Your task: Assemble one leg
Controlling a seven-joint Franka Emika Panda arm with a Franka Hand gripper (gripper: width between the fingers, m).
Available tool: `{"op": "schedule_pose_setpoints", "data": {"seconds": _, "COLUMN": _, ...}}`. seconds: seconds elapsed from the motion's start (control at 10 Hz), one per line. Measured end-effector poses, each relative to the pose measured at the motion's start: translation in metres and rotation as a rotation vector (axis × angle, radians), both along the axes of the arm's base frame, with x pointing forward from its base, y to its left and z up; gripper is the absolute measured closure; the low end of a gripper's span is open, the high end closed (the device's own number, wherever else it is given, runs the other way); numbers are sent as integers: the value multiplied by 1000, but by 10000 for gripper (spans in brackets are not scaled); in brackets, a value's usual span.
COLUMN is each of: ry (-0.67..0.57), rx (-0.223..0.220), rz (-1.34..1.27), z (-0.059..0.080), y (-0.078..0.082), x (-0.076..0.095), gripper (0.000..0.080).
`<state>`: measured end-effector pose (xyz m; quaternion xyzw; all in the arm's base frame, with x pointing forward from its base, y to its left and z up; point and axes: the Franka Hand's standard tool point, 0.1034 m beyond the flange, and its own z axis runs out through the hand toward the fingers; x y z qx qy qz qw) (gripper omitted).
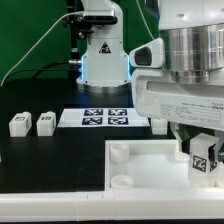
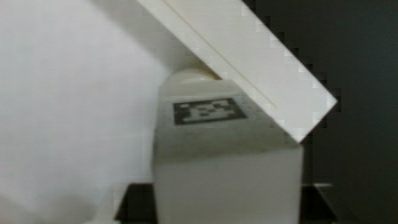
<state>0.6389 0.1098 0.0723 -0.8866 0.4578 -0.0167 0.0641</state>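
The large white panel [image 1: 150, 170] lies on the black counter [image 1: 40, 160], near side. The claw [image 1: 200, 150] is closed on one leg [image 1: 201, 157], held over the panel's right part. Keep the leg upright and centre it over a corner socket [image 1: 119, 151] before lowering. Two spare legs [image 1: 32, 123] rest far left.

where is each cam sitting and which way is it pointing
Exterior view: off the arm, low at the table's edge, facing across the table toward the marker board; the arm and gripper fill the exterior view's right.
Wrist view: on the wrist, looking along the gripper at the leg against the white panel; both fingers show at the bottom, one on each side of the leg.
Shared: the tagged leg and the panel.
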Motion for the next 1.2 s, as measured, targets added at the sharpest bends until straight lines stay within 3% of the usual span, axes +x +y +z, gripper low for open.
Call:
{"op": "schedule_pose_setpoints", "data": {"seconds": 0.2, "ry": 49, "rx": 23, "rz": -361, "z": 0, "y": 0, "x": -4, "gripper": 493}}
{"op": "schedule_pose_setpoints", "data": {"seconds": 0.4, "ry": 96, "rx": 83, "rz": -768, "z": -2, "y": 2, "x": -6, "gripper": 498}}
{"op": "schedule_pose_setpoints", "data": {"seconds": 0.6, "ry": 120, "rx": 114, "rz": -945, "z": -2, "y": 1, "x": -8, "gripper": 500}}
{"op": "schedule_pose_setpoints", "data": {"seconds": 0.8, "ry": 116, "rx": 110, "rz": -895, "z": -3, "y": 1, "x": -9, "gripper": 500}}
{"op": "schedule_pose_setpoints", "data": {"seconds": 0.9, "ry": 100, "rx": 91, "rz": -779, "z": -3, "y": 0, "x": -8, "gripper": 419}}
{"op": "schedule_pose_setpoints", "data": {"seconds": 1.0, "ry": 78, "rx": 72, "rz": -584, "z": -3, "y": 1, "x": -7, "gripper": 285}}
{"op": "schedule_pose_setpoints", "data": {"seconds": 1.1, "ry": 67, "rx": 56, "rz": -409, "z": -3, "y": 2, "x": -8, "gripper": 285}}
{"op": "schedule_pose_setpoints", "data": {"seconds": 1.2, "ry": 50, "rx": 40, "rz": -239, "z": -4, "y": 4, "x": -8, "gripper": 177}}
